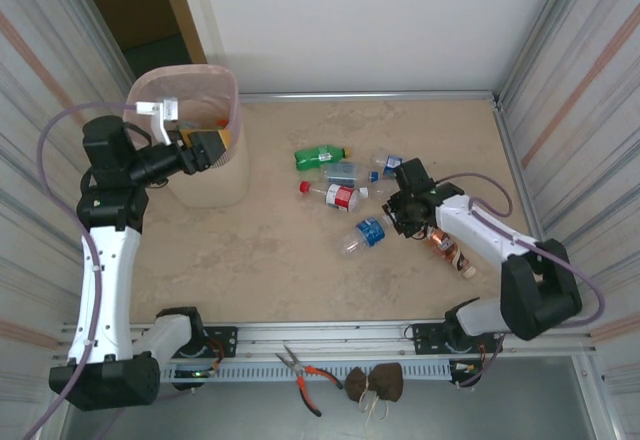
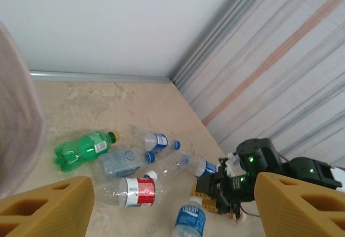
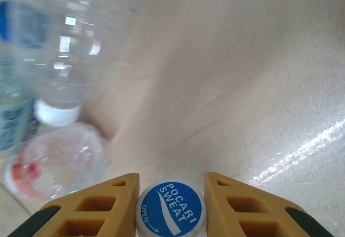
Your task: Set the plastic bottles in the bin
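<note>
Several plastic bottles lie mid-table: a green one point(image 1: 322, 157) point(image 2: 83, 150), a clear one with a red label point(image 1: 336, 196) point(image 2: 132, 190), clear ones with blue labels point(image 1: 345, 172) point(image 2: 155, 141), and an orange-labelled one point(image 1: 446, 248). My right gripper point(image 1: 398, 216) point(image 3: 171, 194) is low over the table, shut on the blue-and-white cap point(image 3: 171, 210) of a blue-labelled bottle point(image 1: 366, 232) point(image 2: 190, 221). My left gripper point(image 1: 210, 147) point(image 2: 172, 204) hovers open and empty at the near rim of the pale pink bin point(image 1: 205, 185) point(image 2: 19, 118).
Corrugated metal walls point(image 1: 575, 90) close in the table left and right, and a white wall stands at the back. Pliers point(image 1: 305, 370) and two brown lumps point(image 1: 375, 382) lie on the rail by the arm bases. Bare table runs between the bin and the bottles.
</note>
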`<state>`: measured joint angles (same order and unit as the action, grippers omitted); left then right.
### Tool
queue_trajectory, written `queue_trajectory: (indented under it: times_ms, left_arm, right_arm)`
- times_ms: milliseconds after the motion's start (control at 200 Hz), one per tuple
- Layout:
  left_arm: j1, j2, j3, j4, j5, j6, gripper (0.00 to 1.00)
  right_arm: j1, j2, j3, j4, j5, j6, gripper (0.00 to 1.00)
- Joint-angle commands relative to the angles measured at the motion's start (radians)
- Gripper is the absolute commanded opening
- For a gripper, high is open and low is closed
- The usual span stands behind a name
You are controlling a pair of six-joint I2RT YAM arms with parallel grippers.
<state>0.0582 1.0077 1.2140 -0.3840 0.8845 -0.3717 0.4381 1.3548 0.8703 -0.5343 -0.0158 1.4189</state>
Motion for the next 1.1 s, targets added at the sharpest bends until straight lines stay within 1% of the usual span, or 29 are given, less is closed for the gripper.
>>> queue_trajectory:
  times_ms: [0,120,140,230,311,391,466,526,636,686,842,967,1097]
  left_arm:
    - [-0.052,0.002,0.003,0.025,-0.01,0.034,0.78]
    - [-0.126,0.033,0.023,0.022,-0.028,0.077,0.78]
    - [-0.14,0.035,0.026,0.022,-0.03,0.085,0.78]
    - [-0.203,0.06,0.044,0.022,-0.035,0.125,0.78]
    - [-0.259,0.08,0.06,0.022,-0.035,0.161,0.78]
    - [-0.307,0.098,0.072,0.027,-0.029,0.192,0.78]
    - [-0.349,0.115,0.077,0.046,-0.017,0.21,0.78]
    - [-0.38,0.128,0.08,0.066,-0.009,0.22,0.78]
    - [-0.438,0.161,0.096,0.077,0.006,0.251,0.78]
    - [-0.46,0.175,0.109,0.077,0.014,0.266,0.78]
    - [-0.535,0.212,0.136,0.092,0.042,0.308,0.81]
    - [-0.604,0.237,0.155,0.109,0.03,0.338,0.86]
    - [-0.678,0.277,0.187,0.109,0.022,0.373,0.87]
  right_arm:
    - [0.02,-0.075,0.037,-0.011,0.088,-0.11,0.27]
    - [0.032,-0.141,0.048,0.037,0.111,-0.237,0.24]
    - [0.033,-0.154,0.05,0.052,0.11,-0.288,0.24]
    - [0.039,-0.211,0.053,0.115,0.103,-0.396,0.23]
    - [0.039,-0.262,0.059,0.176,0.062,-0.506,0.21]
    - [0.04,-0.307,0.064,0.252,-0.013,-0.627,0.2]
    - [0.041,-0.346,0.073,0.302,-0.047,-0.701,0.15]
    - [0.045,-0.361,0.079,0.353,-0.099,-0.762,0.11]
    - [0.051,-0.412,0.115,0.381,-0.116,-0.831,0.06]
    - [0.051,-0.426,0.13,0.395,-0.139,-0.863,0.06]
    - [0.058,-0.48,0.141,0.518,-0.3,-0.975,0.07]
    - [0.078,-0.497,0.182,0.557,-0.358,-1.052,0.03]
    - [0.104,-0.485,0.254,0.56,-0.408,-1.092,0.0]
